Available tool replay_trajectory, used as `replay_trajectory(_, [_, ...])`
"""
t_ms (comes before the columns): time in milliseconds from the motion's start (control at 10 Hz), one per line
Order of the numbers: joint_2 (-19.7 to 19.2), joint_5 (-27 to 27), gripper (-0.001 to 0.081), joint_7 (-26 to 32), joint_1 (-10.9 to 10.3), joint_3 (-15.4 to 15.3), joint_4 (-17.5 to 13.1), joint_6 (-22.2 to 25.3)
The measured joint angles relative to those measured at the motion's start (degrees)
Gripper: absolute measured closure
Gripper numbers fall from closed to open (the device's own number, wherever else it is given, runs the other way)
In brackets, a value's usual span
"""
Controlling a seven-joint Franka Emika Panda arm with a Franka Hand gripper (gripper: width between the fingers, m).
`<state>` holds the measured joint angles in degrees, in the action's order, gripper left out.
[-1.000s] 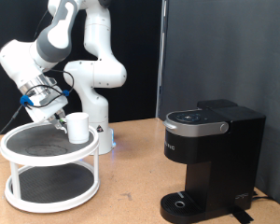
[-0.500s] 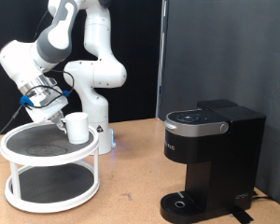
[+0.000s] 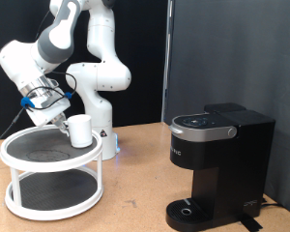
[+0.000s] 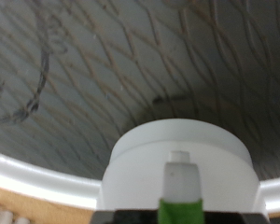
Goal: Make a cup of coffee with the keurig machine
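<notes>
The pincer (image 3: 64, 118) sits against the small plain white mug (image 3: 79, 130); its fingers grip the mug. The mug stands on the top shelf of the round white two-tier stand (image 3: 19, 159), near that shelf's edge on the exterior view's right. A good lift would likely want a centred grip and a level rise. The boxy matte black keurig machine (image 3: 217, 164) stands well apart, towards the wooden counter's (image 3: 135, 184) right edge.
</notes>
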<state>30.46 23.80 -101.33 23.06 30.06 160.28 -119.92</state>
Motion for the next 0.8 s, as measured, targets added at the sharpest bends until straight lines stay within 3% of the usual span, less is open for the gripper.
replay_trajectory(600, [7.02,-2.08,0.0801,-2.11,3.25,0.06,-5.71,16.38])
replay_trajectory(800, [6.97,-0.73,0.0801,-2.6,3.15,-0.07,-4.97,15.58])
